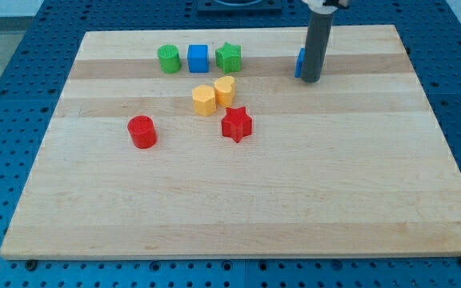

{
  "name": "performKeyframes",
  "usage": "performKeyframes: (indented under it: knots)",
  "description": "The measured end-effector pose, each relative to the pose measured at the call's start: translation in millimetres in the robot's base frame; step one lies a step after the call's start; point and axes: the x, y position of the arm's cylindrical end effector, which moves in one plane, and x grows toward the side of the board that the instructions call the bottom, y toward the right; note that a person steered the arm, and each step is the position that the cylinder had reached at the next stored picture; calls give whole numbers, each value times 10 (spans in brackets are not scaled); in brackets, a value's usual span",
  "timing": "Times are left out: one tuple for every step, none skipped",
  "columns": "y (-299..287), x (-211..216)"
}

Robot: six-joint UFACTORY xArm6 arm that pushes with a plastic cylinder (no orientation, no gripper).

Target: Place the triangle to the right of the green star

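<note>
The green star [229, 57] stands near the view's top, left of centre, in a row with a blue cube [198, 58] and a green cylinder [169, 59]. A blue block [299, 63], the triangle, is mostly hidden behind my rod; only its left edge shows. My tip [311, 79] rests on the board right beside this blue block, on its right side. The blue block lies well to the right of the green star, with a gap between them.
A yellow hexagon [204, 101] and a yellow heart-like block [225, 91] touch each other below the star. A red star [236, 124] sits just below them. A red cylinder [142, 131] stands further left. The wooden board [230, 208] lies on a blue perforated table.
</note>
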Motion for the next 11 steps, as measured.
performKeyframes:
  knots:
    - [297, -104]
    - [572, -234]
    - [448, 3]
    - [179, -2]
    - [170, -402]
    - [9, -413]
    - [-191, -380]
    - [-312, -380]
    - [-468, -380]
    - [-490, -380]
    - [-344, -460]
